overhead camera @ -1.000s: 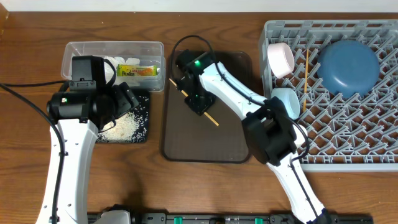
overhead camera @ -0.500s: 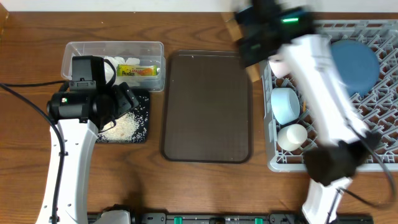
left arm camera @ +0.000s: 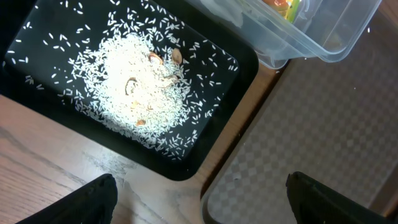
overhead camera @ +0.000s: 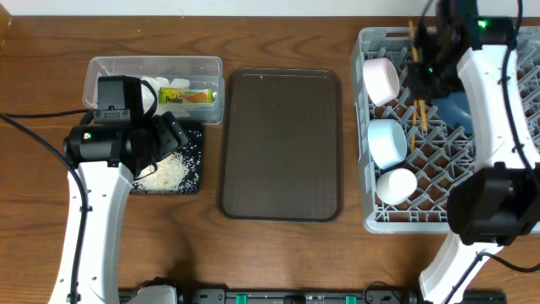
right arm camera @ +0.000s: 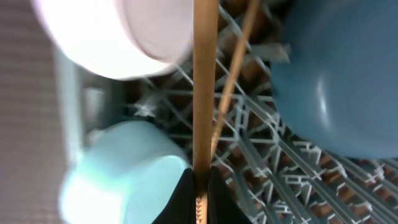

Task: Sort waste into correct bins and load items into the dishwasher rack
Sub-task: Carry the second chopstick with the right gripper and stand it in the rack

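Note:
My right gripper (overhead camera: 424, 74) (right arm camera: 202, 186) is shut on a wooden chopstick (right arm camera: 205, 81) and holds it over the grey dishwasher rack (overhead camera: 439, 221). The second chopstick (right arm camera: 235, 74) lies on the rack lattice beside it. The rack also holds a white bowl (overhead camera: 380, 80), a light blue bowl (overhead camera: 386, 142), a small white cup (overhead camera: 395, 184) and the dark blue plate (right arm camera: 336, 81), which my right arm partly hides in the overhead view. My left gripper (left arm camera: 211, 205) (overhead camera: 169, 131) is open and empty above the black tray (overhead camera: 192, 181) of rice (left arm camera: 137, 81). The clear tub (overhead camera: 114, 66) holds napkins (overhead camera: 164, 83) and the snack wrapper (overhead camera: 187, 95).
A large dark brown serving tray (overhead camera: 283, 143) lies bare between the bins and the rack. Its corner shows in the left wrist view (left arm camera: 311, 143). The table is brown wood. A black cable runs in from the left edge.
My right arm has swung from the brown serving tray to over the rack, carrying the chopstick. The left arm has not moved.

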You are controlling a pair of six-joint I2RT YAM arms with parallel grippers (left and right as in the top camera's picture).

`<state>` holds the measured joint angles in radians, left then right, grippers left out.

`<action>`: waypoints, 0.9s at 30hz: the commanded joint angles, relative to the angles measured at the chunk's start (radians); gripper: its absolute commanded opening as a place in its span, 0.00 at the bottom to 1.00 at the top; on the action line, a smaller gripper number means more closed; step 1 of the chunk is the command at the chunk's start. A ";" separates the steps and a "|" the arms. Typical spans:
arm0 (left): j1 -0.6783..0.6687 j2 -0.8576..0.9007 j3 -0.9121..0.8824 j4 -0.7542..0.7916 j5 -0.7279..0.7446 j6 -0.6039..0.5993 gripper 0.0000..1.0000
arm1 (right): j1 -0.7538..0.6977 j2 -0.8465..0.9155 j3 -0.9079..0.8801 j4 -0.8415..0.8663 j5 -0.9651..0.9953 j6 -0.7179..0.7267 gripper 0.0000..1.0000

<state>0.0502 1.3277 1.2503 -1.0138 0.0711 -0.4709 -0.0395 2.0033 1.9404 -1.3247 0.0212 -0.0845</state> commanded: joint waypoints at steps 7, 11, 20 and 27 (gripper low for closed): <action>0.003 0.008 0.006 -0.003 -0.012 0.003 0.89 | -0.071 -0.004 -0.172 0.114 -0.045 -0.071 0.01; 0.003 0.008 0.006 -0.003 -0.012 0.003 0.89 | -0.069 -0.004 -0.169 0.134 -0.049 -0.074 0.01; 0.003 0.008 0.006 -0.003 -0.012 0.003 0.90 | -0.053 -0.014 -0.145 0.093 -0.057 -0.069 0.61; 0.003 0.008 0.006 -0.003 -0.012 0.003 0.89 | -0.011 -0.163 0.053 -0.064 -0.060 -0.041 0.68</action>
<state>0.0498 1.3277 1.2503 -1.0142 0.0715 -0.4709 -0.0769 1.9709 1.8908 -1.3628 -0.0299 -0.1421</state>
